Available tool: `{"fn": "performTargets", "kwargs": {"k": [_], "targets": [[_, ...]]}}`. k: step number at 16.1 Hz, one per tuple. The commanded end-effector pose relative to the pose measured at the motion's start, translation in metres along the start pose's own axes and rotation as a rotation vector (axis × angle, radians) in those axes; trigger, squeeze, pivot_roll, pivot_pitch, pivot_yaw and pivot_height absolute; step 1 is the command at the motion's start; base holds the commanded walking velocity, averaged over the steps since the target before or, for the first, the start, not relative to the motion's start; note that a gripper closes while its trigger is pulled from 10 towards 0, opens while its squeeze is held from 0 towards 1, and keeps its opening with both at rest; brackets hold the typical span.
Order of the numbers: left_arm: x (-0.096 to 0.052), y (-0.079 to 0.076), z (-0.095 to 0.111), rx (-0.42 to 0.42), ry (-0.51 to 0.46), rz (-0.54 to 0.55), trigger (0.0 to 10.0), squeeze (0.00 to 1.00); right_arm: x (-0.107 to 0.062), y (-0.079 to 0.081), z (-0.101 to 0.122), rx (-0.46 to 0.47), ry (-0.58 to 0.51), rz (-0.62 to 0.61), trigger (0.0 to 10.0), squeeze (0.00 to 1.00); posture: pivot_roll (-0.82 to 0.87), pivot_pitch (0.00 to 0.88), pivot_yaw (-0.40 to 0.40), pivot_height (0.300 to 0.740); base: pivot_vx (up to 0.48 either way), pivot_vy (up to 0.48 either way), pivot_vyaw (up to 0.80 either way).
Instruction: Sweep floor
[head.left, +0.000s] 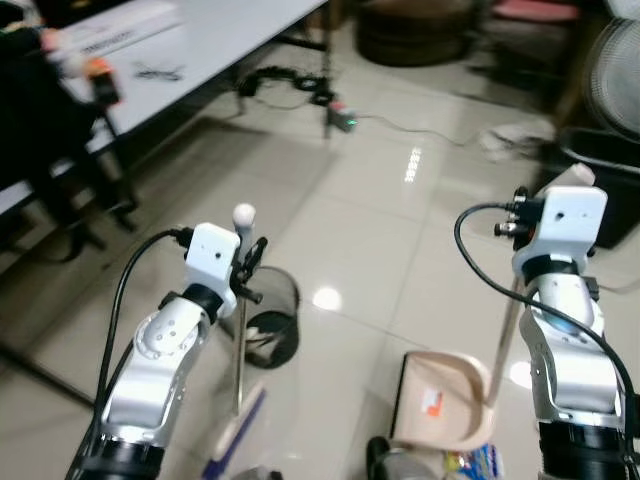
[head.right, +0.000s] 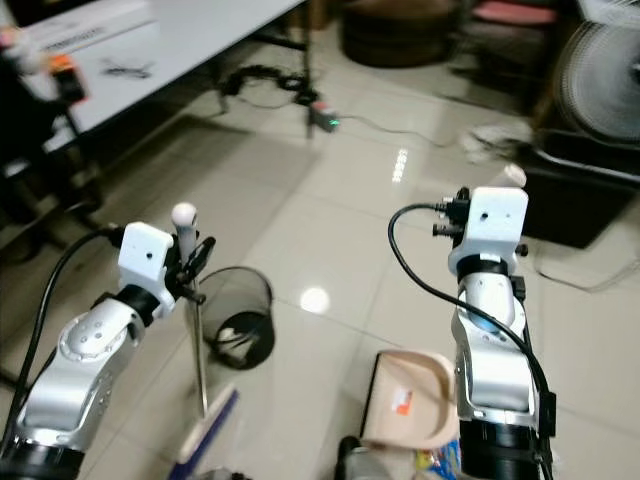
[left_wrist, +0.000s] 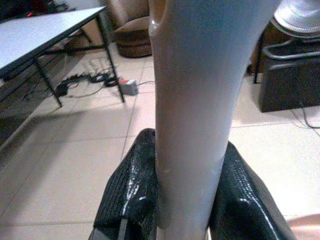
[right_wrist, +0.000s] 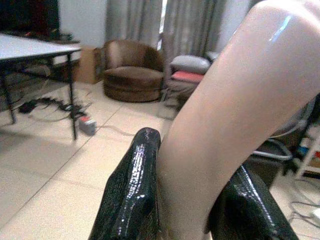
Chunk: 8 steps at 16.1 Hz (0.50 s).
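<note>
Floor (head.left: 370, 230) looks pretty clean around here honestly, glossy tile, just a colourful wrapper by the dustpan that I can spot, so hard to say how much sweeping is done. Left hand (head.left: 248, 262) is clamped on the broom handle (head.left: 240, 330), bristles (head.left: 235, 435) down on the tile below it, wire wastebasket (head.left: 272, 318) just beside. Right hand (right_wrist: 185, 200) grips the dustpan handle (right_wrist: 225, 110), with the dustpan (head.left: 440, 400) sitting below it. My guess: early on, tools ready, nothing in the pan yet.
</note>
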<state>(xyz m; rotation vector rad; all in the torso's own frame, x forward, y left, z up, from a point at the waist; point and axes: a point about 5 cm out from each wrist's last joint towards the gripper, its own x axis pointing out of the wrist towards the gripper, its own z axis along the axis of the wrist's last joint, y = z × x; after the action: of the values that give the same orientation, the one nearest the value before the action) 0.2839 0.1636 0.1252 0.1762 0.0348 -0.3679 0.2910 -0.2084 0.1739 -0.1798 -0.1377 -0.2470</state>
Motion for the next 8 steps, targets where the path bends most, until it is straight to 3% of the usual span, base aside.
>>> {"fn": "performTargets", "kwargs": {"k": [1,8], "targets": [[-0.001,0.002,0.004,0.011,-0.019,-0.005,10.0,0.00,-0.001,-0.001,0.011,0.020,-0.042,-0.016,10.0,0.00,-0.03,0.065,0.060,0.740,0.000,0.000,-0.80],[0.006,0.009,0.014,0.006,-0.073,0.034,10.0,0.00,-0.010,0.016,-0.002,0.095,0.055,0.014,10.0,0.00,-0.03,0.083,0.069,0.740,0.000,0.000,-0.80]]}}
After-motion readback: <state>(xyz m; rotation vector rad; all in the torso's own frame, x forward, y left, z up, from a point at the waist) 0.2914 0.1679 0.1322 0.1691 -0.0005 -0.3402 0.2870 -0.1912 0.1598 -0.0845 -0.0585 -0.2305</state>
